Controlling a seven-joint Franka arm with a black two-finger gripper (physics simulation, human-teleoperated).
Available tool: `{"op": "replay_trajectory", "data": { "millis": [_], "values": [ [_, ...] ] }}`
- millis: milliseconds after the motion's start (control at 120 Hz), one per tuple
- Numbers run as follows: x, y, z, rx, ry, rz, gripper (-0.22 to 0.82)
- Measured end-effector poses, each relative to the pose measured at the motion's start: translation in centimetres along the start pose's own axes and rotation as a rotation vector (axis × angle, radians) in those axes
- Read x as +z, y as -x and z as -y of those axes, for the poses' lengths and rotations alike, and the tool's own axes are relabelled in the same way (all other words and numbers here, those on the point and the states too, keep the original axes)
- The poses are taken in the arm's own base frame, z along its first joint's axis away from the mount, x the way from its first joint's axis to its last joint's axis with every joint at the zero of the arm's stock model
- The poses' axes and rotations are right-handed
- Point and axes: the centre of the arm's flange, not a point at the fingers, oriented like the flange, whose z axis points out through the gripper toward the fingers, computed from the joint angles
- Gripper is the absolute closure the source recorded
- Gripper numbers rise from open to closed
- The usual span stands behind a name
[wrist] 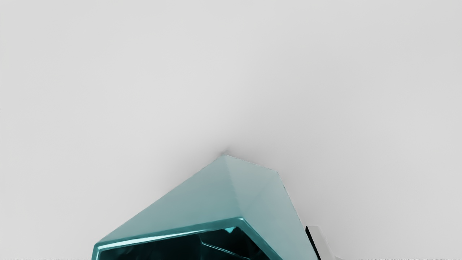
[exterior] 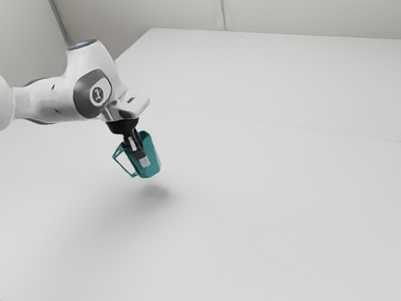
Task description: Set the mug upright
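White and dark grey, the arm (exterior: 52, 100) comes in from the exterior view's left, runs nearly level to its wrist joint (exterior: 89, 87), then turns down, so that the black tool (exterior: 143, 159) slants downward and toward the exterior view's right. The tool is closed on the mug (exterior: 153, 158), its fingers parted by what they grip; one finger (wrist: 317, 240) lies along the outside of the teal wall, while the other finger's contact is hidden. The mug is held aslant over the pale surface (exterior: 265, 217), with a soft shadow (exterior: 157, 193) below it. Its open end faces back toward the hand and its base points away, down toward the surface; no corner of that base touches it. The angular handle (exterior: 122, 160) sticks out toward the exterior view's left. In the wrist view the rim (wrist: 166, 234) is bright and straight-edged around a dark inside, and the walls are flat facets. A small dark emblem (exterior: 98, 94) sits in a pale disc on the wrist joint, too small to read.
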Motion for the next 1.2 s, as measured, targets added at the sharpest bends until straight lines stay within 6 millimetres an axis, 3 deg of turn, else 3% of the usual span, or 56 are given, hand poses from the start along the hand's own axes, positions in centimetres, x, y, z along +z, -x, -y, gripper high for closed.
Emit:
{"op": "replay_trajectory", "data": {
  "millis": [192, 442, 925, 1017, 1200],
  "values": [
    [3.1, -0.6, -1.3, 0.015, -0.061, 0.051, 0.76],
    [5.8, 0.9, -2.0, -0.022, -0.115, 0.048, 0.76],
    [6.9, 1.1, -5.8, -0.012, -0.161, 0.032, 0.76],
    [7.0, 1.9, -6.3, -0.029, -0.155, 0.030, 0.76],
    [6.9, 4.4, -5.4, -0.100, -0.150, 0.030, 0.76]
  ]
}}
